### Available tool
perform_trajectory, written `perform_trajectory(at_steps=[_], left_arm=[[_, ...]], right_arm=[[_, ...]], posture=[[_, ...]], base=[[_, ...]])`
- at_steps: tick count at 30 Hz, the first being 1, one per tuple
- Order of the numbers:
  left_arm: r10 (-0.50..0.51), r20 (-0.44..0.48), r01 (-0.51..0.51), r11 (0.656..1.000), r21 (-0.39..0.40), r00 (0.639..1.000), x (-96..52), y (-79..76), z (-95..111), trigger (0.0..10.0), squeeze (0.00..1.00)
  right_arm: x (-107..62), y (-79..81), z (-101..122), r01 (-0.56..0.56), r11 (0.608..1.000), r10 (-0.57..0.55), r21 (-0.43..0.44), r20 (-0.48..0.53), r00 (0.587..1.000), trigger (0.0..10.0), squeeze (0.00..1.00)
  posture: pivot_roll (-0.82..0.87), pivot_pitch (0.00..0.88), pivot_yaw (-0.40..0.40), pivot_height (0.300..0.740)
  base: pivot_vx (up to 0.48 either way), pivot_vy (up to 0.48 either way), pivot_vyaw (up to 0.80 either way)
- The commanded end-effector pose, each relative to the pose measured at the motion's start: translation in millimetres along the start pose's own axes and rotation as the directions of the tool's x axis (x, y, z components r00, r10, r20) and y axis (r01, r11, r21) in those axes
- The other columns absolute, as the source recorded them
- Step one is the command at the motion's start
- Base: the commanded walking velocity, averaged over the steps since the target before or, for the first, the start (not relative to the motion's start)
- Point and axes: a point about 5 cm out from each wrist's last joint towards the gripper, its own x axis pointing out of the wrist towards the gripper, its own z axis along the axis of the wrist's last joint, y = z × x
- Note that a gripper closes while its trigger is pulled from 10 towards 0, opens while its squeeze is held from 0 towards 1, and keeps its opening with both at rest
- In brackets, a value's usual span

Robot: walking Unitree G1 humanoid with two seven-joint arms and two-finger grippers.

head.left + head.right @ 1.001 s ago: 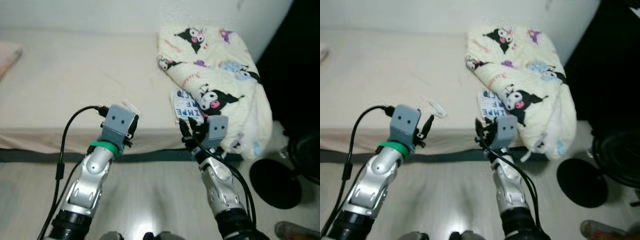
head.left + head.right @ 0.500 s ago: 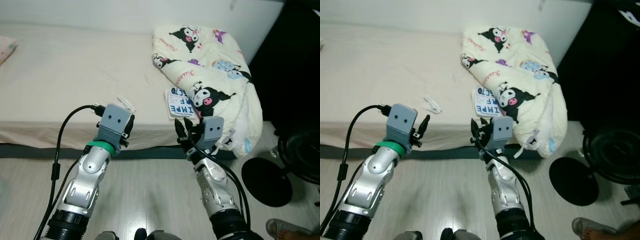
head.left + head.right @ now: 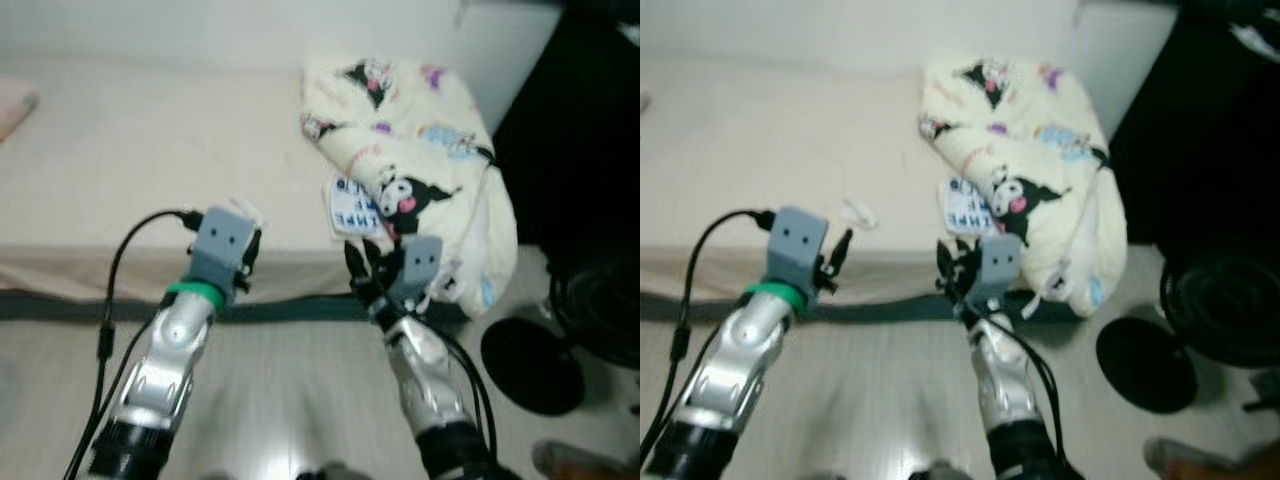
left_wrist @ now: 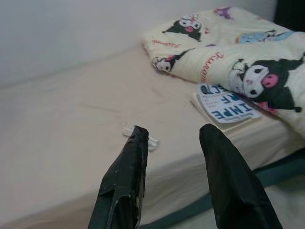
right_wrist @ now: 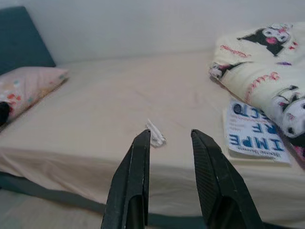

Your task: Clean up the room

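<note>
Both arms are up at the near edge of the bed (image 3: pixel 760 150). The left gripper (image 3: pixel 837 252) hangs just short of a small white scrap (image 3: pixel 859 213) lying on the sheet ahead of its fingertips. The right gripper (image 3: pixel 952 268) points at a blue-lettered book (image 3: pixel 965 208) just beyond it, tucked against the cartoon-print blanket (image 3: pixel 1040 170) heaped further right. On the floor, well right of that gripper, a black fan (image 3: pixel 1200 320) stands.
</note>
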Motion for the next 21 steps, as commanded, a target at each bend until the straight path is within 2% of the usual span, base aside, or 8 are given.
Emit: perform_trajectory(at_steps=[1,9,21], left_arm=[[0.004,-0.028,-0.004,1.0,0.008,1.0,-0.5,1.5,-4.9,10.0,0.0],[0.007,-0.02,-0.007,1.0,0.0,1.0,0.2,1.5,-3.4,10.0,0.0],[-0.018,0.018,0.018,1.0,0.003,1.0,-2.0,-2.6,1.0,10.0,0.0]], right_arm=[[0.6,2.6,-0.9,-0.009,1.0,0.009,0.009,-0.003,1.0,10.0,0.0],[0.9,2.3,-0.7,-0.008,1.0,0.008,0.008,-0.002,1.0,10.0,0.0],[-1.3,4.3,-0.6,-0.024,1.0,0.024,0.011,0.0,1.0,10.0,0.0]], posture=[[0.1,0.044,-0.018,0.731],[0.1,0.042,-0.017,0.731],[0.1,0.049,-0.018,0.731]], base=[[0.0,0.45,0.0],[0.0,0.464,0.0],[0.0,0.0,0.0]])
